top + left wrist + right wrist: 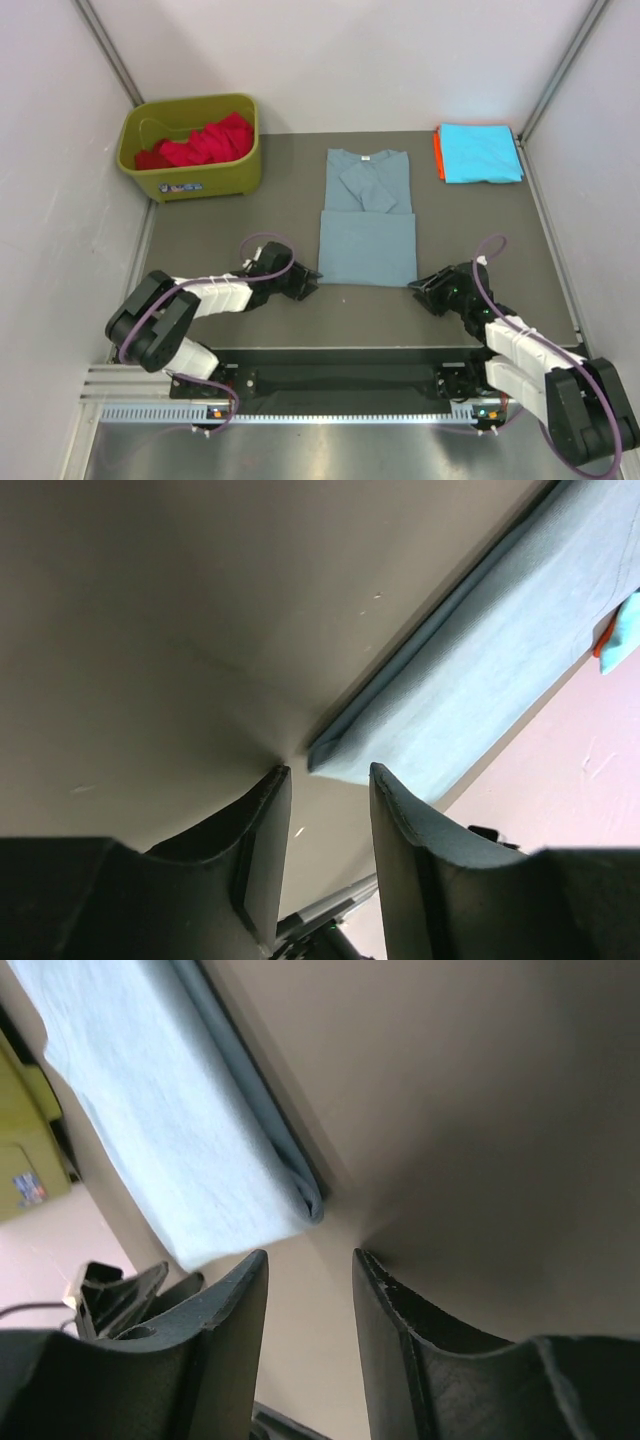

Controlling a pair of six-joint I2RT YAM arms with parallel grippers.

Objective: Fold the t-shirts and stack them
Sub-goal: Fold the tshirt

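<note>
The grey-blue t-shirt (367, 215) lies flat at the centre of the dark table mat (250, 200). Its neck points toward the far wall, its sleeves are turned in over the chest, and its near portion forms a squared rectangle. The left gripper (308, 283) sits low over the mat at the near left corner of this shirt. In the left wrist view its fingers (260, 850) stand apart, with the layered corner of the cloth just ahead of the gap and no fabric clamped between them. The right gripper (422, 284) sits low at the near right corner. In the right wrist view its fingers (400, 1350) also stand apart, with the folded corner of the shirt just beyond the tips and not gripped. Whether either set of tips touches the cloth cannot be determined. The cyan t-shirt (482, 152) lies folded at the far right corner of the mat, on top of the orange t-shirt (437, 155), which shows only as a strip along its left side. The red t-shirt (200, 142) lies crumpled inside the olive-green bin (190, 182) at the far left corner, well apart from both grippers.
</note>
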